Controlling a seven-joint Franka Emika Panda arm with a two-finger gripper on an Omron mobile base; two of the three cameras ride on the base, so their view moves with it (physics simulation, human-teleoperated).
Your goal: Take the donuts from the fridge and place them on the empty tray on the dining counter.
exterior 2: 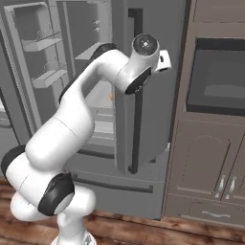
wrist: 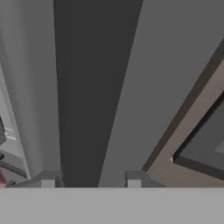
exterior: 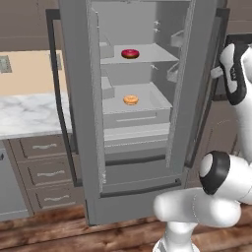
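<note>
So the fridge (exterior: 142, 113) has both doors swung open, and the donuts are sitting inside: the pink-iced donut (exterior: 130, 53) on the upper shelf, the orange glazed donut (exterior: 130, 100) on the shelf below it. The pincer (wrist: 91, 180) is up against the right door's dark handle (wrist: 87, 92), tips on either side of it, wide open. My worry: if the arm swings for the shelves without backing off first, it drags the door shut. And that door edge sits right between the wrist and the donuts, so clipping it seems likely.
</note>
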